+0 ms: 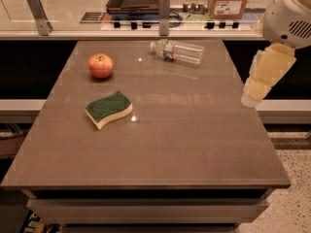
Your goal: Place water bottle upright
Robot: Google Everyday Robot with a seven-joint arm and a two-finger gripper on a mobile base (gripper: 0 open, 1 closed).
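Off the table's right edge, about level with its middle, the robot's cream-coloured gripper (257, 89) hangs pointing downward from the white arm. It has hold of nothing. It is set fully open.

Out from there, across bare tabletop toward the far side, the water bottle (177, 51) lies on its side near the back edge of the brown table (194, 144). Its white cap (153, 46) points left and its base angles toward the gripper's side. The two are well apart, so to my eye the step in hand is the reach.

To do it well, I would bring the gripper up and over the far right corner, then down across the bottle's ribbed middle, square to its long axis. A thin clear bottle like that may roll or buckle, so a centred, gentle hold seems wise. Then tip it base-down and let go only once it stands flat.

Further left sit a red apple (100, 65) and a green-and-yellow sponge (109, 109), both out of the path. A metal post (164, 6) rises just behind the bottle, worth minding on the approach.
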